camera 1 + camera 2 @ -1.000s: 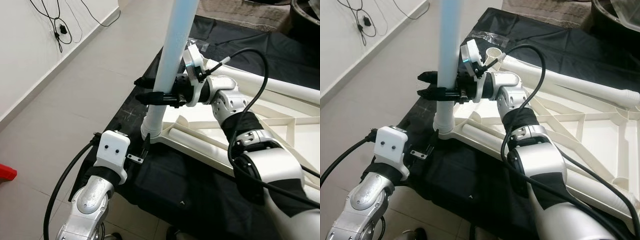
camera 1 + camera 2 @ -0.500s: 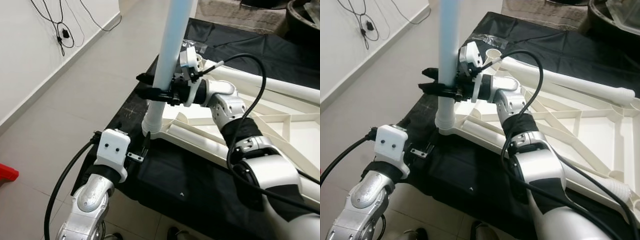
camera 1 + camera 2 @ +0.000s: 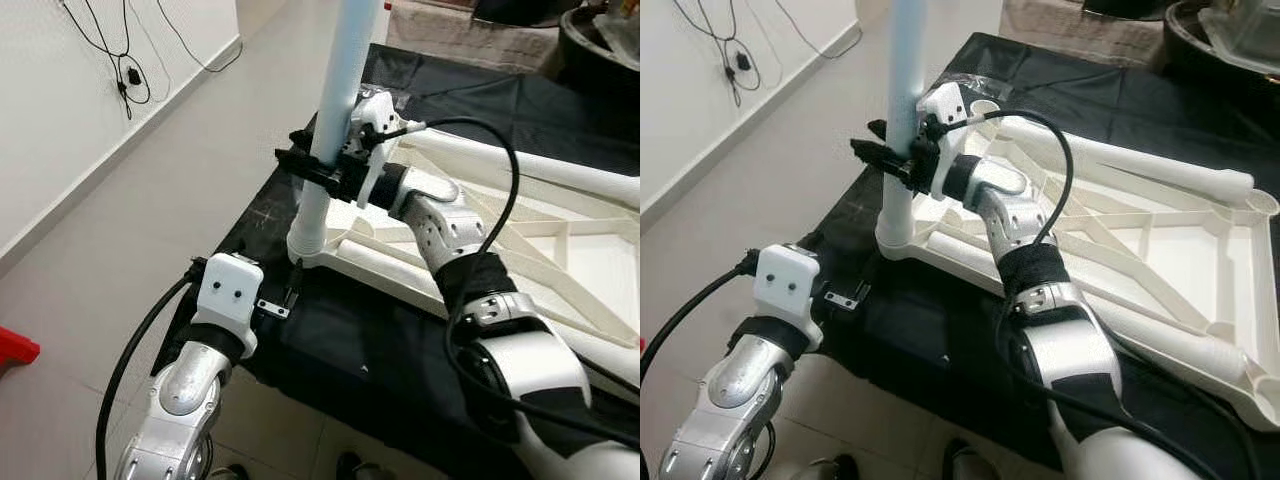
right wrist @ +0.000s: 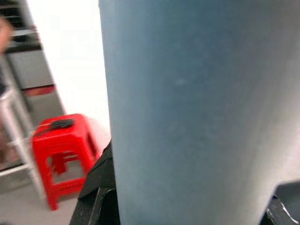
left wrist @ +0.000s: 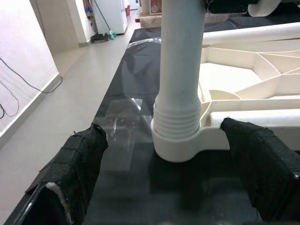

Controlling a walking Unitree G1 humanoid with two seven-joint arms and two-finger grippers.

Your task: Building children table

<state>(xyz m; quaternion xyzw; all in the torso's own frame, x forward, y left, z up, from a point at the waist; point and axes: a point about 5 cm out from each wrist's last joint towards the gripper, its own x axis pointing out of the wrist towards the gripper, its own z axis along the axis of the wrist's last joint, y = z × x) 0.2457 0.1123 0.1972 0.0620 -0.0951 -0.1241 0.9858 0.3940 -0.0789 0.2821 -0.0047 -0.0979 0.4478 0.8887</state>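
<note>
Right gripper (image 3: 312, 170) pinching the upright table leg (image 3: 335, 110).
One leg stands in the white tabletop's (image 3: 1200, 250) corner socket; left gripper (image 5: 173, 187) spread. No readable writing.

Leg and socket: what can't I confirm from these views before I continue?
- Leg top: cut off by the upper edge in both eye views.
- Thread depth in the socket: the collar hides it in the left wrist view.
- Right gripper finger contact: the right wrist view is blurred and blocked by the leg.
- Left gripper fingers: partly cut off by the frame edges.
</note>
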